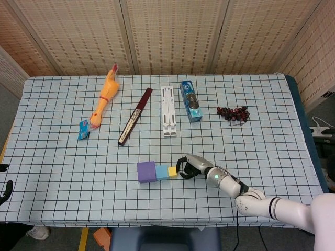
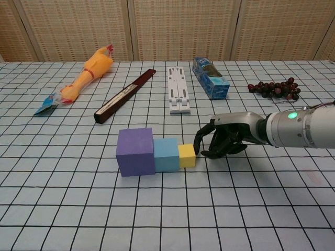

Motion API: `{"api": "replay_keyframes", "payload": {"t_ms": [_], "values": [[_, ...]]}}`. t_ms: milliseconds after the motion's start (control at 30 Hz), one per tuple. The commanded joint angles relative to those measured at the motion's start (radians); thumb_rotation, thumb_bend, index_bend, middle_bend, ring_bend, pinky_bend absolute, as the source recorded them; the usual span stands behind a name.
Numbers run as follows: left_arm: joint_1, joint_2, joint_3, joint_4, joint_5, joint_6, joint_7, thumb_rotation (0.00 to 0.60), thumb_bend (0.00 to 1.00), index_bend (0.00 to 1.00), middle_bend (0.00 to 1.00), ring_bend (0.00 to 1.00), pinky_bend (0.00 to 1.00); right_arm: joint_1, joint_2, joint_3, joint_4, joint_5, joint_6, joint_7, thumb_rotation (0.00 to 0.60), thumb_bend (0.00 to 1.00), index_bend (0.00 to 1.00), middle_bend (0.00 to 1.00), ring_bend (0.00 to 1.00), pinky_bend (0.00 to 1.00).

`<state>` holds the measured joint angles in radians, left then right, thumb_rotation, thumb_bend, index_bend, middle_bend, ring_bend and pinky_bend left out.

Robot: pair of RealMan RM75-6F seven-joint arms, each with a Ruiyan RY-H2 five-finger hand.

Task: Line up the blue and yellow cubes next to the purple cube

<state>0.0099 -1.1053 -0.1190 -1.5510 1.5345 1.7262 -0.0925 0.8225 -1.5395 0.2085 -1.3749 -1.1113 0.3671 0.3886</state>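
Observation:
The purple cube, the blue cube and the small yellow cube sit side by side in a row near the table's front, each touching its neighbour. My right hand lies just right of the yellow cube with its fingers curled in, and a fingertip touches the cube's right face. It holds nothing. Only a dark sliver of my left hand shows at the far left edge of the head view.
Across the back lie a rubber chicken, a small blue packet, a dark red bar, a white folding stand, a blue box and a bunch of dark grapes.

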Motion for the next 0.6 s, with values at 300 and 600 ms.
{"api": "replay_keyframes", "payload": {"t_ms": [300, 600], "values": [[0.000, 0.001, 0.001, 0.002, 0.002, -0.001, -0.001, 0.600, 0.41, 0.33, 0.40, 0.32, 0.42, -0.016, 0.019, -0.006, -0.008, -0.057, 0.010, 0.013, 0.600, 0.39, 0.44, 0.95, 1.00, 1.00], [-0.012, -0.004, 0.010, 0.002, 0.006, -0.028, 0.026, 0.600, 0.41, 0.33, 0.40, 0.32, 0.42, -0.230, 0.338, -0.091, -0.275, -0.219, 0.317, -0.043, 0.600, 0.21, 0.41, 0.83, 0.84, 0.98]]}}
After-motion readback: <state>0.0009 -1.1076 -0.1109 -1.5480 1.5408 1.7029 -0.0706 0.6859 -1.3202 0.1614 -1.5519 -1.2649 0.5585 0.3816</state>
